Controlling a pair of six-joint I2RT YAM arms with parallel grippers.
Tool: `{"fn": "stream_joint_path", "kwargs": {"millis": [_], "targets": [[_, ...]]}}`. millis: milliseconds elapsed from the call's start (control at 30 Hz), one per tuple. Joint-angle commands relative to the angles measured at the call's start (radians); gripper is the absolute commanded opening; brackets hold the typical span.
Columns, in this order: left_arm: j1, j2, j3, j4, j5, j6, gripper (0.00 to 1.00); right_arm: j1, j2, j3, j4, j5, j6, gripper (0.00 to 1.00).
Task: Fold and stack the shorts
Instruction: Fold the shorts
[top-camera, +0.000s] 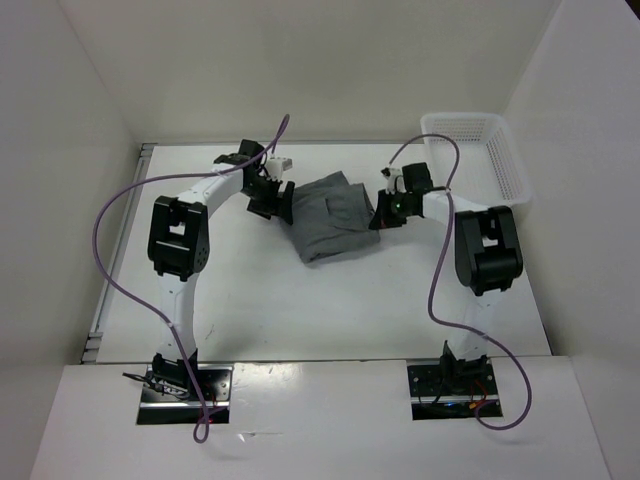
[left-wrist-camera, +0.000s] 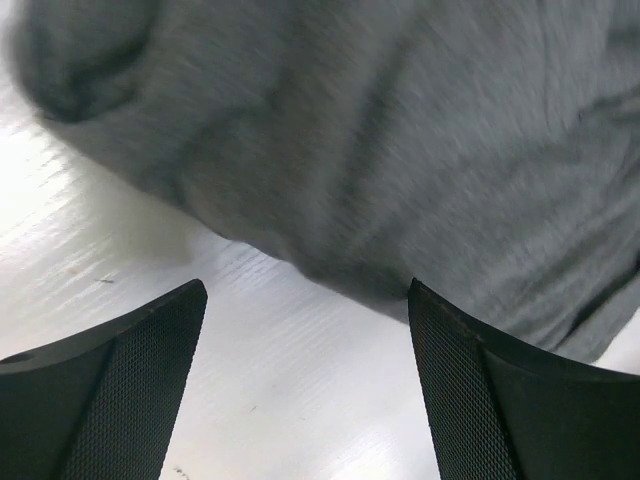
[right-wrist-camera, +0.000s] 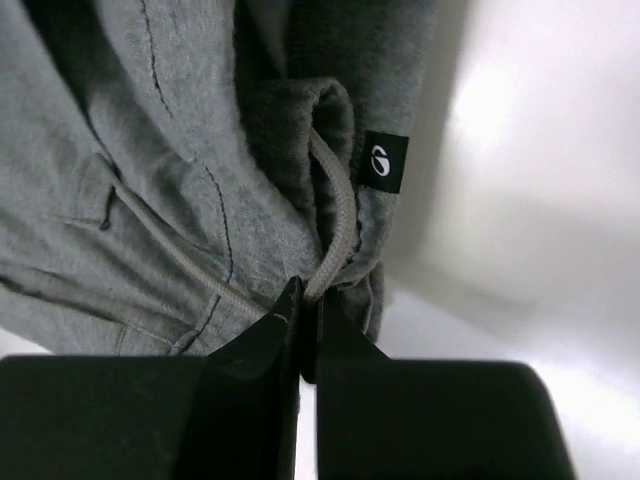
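Note:
The grey shorts (top-camera: 335, 215) lie partly folded in the middle of the white table, between my two grippers. My left gripper (top-camera: 281, 203) is at their left edge, open and empty, with the fabric (left-wrist-camera: 400, 130) just beyond its fingertips (left-wrist-camera: 160, 340). My right gripper (top-camera: 383, 215) is at their right edge, shut on the shorts at the waistband edge (right-wrist-camera: 340, 250), where the drawstring (right-wrist-camera: 335, 215) runs into the closed jaws. A small black label (right-wrist-camera: 383, 162) shows beside the waistband.
A white mesh basket (top-camera: 480, 150) stands at the back right of the table. White walls close in the table on the left, back and right. Purple cables loop off both arms.

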Motion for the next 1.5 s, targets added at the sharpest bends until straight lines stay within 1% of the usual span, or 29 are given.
{"fn": "stream_joint_path", "kwargs": {"millis": [0,33,67,133,167,200,233,267,333,367,467,567,700,733,833,900,967,1033,1167,1200,1233,1267,1300,1367,1400,1467], "targets": [[0.007,-0.010,-0.019,0.006,0.059,0.004,0.89,0.013,-0.179,-0.169,-0.065,-0.041,0.035,0.00],[0.007,-0.019,-0.028,0.006,0.059,0.004,0.89,0.013,-0.216,-0.208,-0.076,-0.057,0.050,0.00],[0.007,-0.019,-0.029,-0.006,0.059,0.004,0.89,0.013,-0.253,-0.281,-0.076,-0.085,0.082,0.00],[0.007,-0.019,-0.038,-0.015,0.059,0.004,0.89,0.013,-0.349,-0.343,-0.102,-0.113,0.092,0.02],[0.007,-0.019,-0.048,-0.015,0.059,0.004,0.89,0.013,-0.373,-0.384,-0.111,-0.125,0.102,0.29],[0.007,-0.019,-0.048,-0.028,0.059,0.004,0.89,0.013,-0.391,-0.397,-0.111,-0.134,0.092,0.47],[0.007,-0.019,-0.048,-0.037,0.059,0.004,0.89,0.013,-0.405,-0.397,-0.124,-0.134,0.092,0.57],[0.007,-0.019,-0.048,-0.037,0.059,0.004,0.90,0.013,-0.416,-0.380,-0.124,-0.134,0.083,0.69],[0.007,-0.010,-0.048,-0.060,0.059,0.004,0.90,0.013,-0.425,-0.345,-0.133,-0.134,0.041,0.76],[0.007,-0.010,-0.048,-0.060,0.059,0.004,0.90,0.013,-0.425,-0.299,-0.133,-0.124,0.030,0.80],[0.007,-0.010,-0.058,-0.069,0.047,0.004,0.90,0.013,-0.401,-0.207,-0.089,-0.104,-0.009,0.83],[0.020,-0.046,-0.068,-0.092,0.037,0.004,0.90,0.013,-0.350,-0.138,-0.067,-0.119,-0.028,0.83],[0.043,-0.074,-0.058,-0.208,0.088,0.004,0.90,0.013,-0.270,-0.066,-0.056,-0.128,-0.104,0.87],[0.043,-0.090,-0.058,-0.227,0.114,0.004,0.90,0.024,-0.255,-0.040,-0.056,-0.099,-0.144,0.89],[0.043,-0.111,-0.114,-0.311,0.166,0.004,0.90,0.077,-0.195,0.009,-0.079,-0.073,-0.209,0.91],[0.043,-0.111,-0.169,-0.336,0.195,0.004,0.90,0.088,-0.155,0.020,-0.067,-0.073,-0.198,0.91],[0.043,-0.111,-0.199,-0.336,0.195,0.004,0.90,0.088,-0.132,0.031,-0.056,-0.064,-0.189,0.91],[0.052,-0.073,-0.217,-0.336,0.206,0.004,0.92,0.088,-0.103,0.040,-0.056,-0.051,-0.189,0.92],[0.052,-0.019,-0.217,-0.292,0.231,0.004,0.92,0.097,-0.062,0.051,-0.042,-0.024,-0.189,0.92],[0.052,-0.007,-0.202,-0.282,0.240,0.004,0.92,0.108,-0.061,0.051,-0.042,-0.024,-0.180,0.90],[0.052,0.019,-0.190,-0.270,0.240,0.004,0.90,0.108,-0.052,0.060,-0.042,-0.024,-0.171,0.87],[0.052,0.031,-0.174,-0.261,0.240,0.004,0.88,0.108,-0.052,0.060,-0.033,-0.024,-0.171,0.81],[0.052,0.042,-0.147,-0.261,0.240,0.004,0.80,0.108,-0.043,0.060,-0.033,-0.013,-0.157,0.75],[0.052,0.068,-0.122,-0.235,0.240,0.004,0.70,0.108,-0.043,0.060,-0.022,-0.003,-0.145,0.63],[0.052,0.085,-0.110,-0.220,0.240,0.004,0.66,0.108,-0.043,0.060,-0.022,0.008,-0.134,0.50],[0.052,0.100,-0.064,-0.207,0.240,0.004,0.58,0.108,-0.043,0.060,-0.013,0.018,-0.134,0.37]]}}
